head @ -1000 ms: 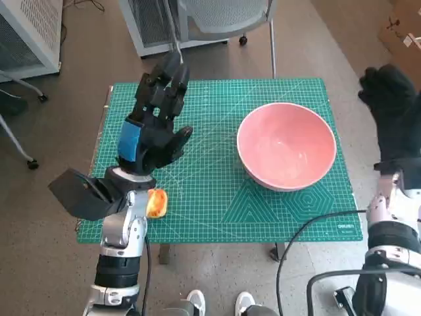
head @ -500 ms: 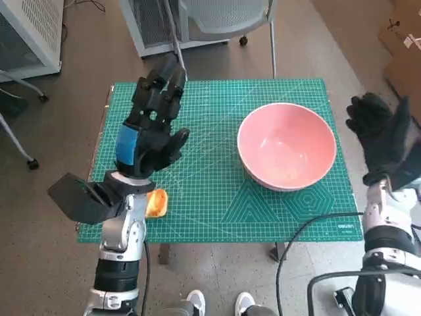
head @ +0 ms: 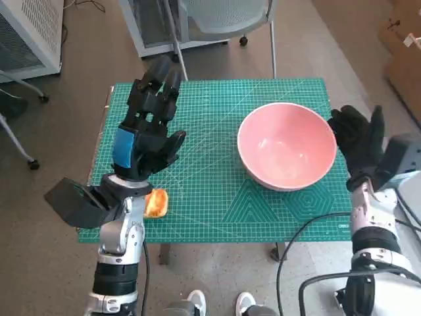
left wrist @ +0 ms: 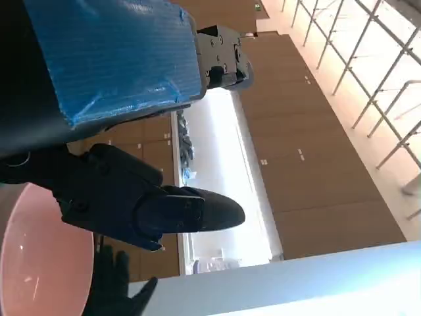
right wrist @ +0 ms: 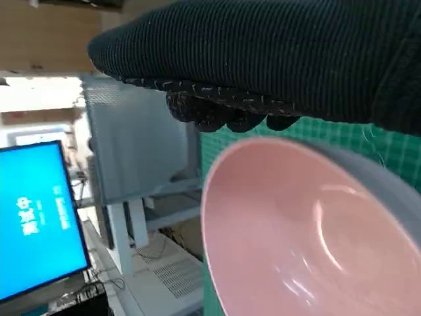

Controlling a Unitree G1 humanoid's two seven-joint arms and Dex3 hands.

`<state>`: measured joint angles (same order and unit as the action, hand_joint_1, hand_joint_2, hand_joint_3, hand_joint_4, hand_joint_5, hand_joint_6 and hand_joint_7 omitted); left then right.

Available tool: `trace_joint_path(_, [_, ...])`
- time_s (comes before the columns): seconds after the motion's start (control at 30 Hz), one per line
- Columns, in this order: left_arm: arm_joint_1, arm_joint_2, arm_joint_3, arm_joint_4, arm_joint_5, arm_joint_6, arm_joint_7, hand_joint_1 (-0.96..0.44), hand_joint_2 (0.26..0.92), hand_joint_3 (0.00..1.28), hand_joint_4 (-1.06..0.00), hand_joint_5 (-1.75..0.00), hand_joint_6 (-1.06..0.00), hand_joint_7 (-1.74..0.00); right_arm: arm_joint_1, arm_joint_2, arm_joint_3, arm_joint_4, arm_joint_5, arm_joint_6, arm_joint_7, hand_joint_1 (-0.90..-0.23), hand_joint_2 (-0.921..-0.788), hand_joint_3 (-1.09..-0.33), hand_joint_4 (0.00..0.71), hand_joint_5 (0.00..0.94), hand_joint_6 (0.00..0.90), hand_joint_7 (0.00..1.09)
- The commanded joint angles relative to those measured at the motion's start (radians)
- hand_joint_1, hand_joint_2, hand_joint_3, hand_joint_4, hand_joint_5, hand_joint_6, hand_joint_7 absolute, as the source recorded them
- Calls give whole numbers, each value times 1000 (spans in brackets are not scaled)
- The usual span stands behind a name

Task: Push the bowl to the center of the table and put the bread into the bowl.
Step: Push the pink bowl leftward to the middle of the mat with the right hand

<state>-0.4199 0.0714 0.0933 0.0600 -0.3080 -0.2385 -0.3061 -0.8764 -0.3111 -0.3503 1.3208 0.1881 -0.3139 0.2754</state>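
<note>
The pink bowl (head: pixel 287 145) sits empty on the right half of the green mat (head: pixel 210 191); it also shows in the left wrist view (left wrist: pixel 39 257) and fills the right wrist view (right wrist: pixel 289 237). My gloved right hand (head: pixel 358 141) is raised just off the bowl's right rim, fingers spread, holding nothing. The bread (head: pixel 156 203) lies near the mat's front left edge, partly hidden behind my left wrist. My left hand (head: pixel 146 131) hovers over the left of the mat, fingers apart and empty.
A chair (head: pixel 223 20) and a white cabinet (head: pixel 29 33) stand beyond the table's far edge. A cardboard box (head: pixel 401 33) is at the far right. Feet (head: pixel 217 304) show below the front edge. A blue screen (right wrist: pixel 36 217) appears in the right wrist view.
My right hand has come down and leftward from beyond the table's right edge to just beside the bowl's rim. The left hand, bowl and bread have barely moved.
</note>
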Motion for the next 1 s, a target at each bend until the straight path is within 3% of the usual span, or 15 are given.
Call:
trace_joint_path(0.03, [22, 15, 7, -32, 17, 10, 11, -493, 842, 363, -7, -3, 1, -459, 5, 54, 0, 12, -9, 23, 0, -600, -921, -811, 218, 10, 341, 14])
trace_joint_path(0.5, [89, 42, 29, -115, 33, 30, 41, -514, 866, 307, -21, -7, 1, -477, -42, 144, 15, 10, -31, 21, 10, -569, -921, -829, 202, 0, 321, 2])
trace_joint_path(0.67, [114, 52, 38, -128, 62, 14, 62, -527, 905, 227, -33, -7, 1, -491, -64, 177, 16, 10, -34, 31, 13, -557, -921, -843, 196, 0, 312, 0])
trace_joint_path(1.0, [161, 63, 51, -168, 121, -7, 106, -584, 921, 226, -49, -11, 1, -515, -93, 220, 12, 13, -35, 60, 7, -572, -921, -832, 198, 4, 321, 7])
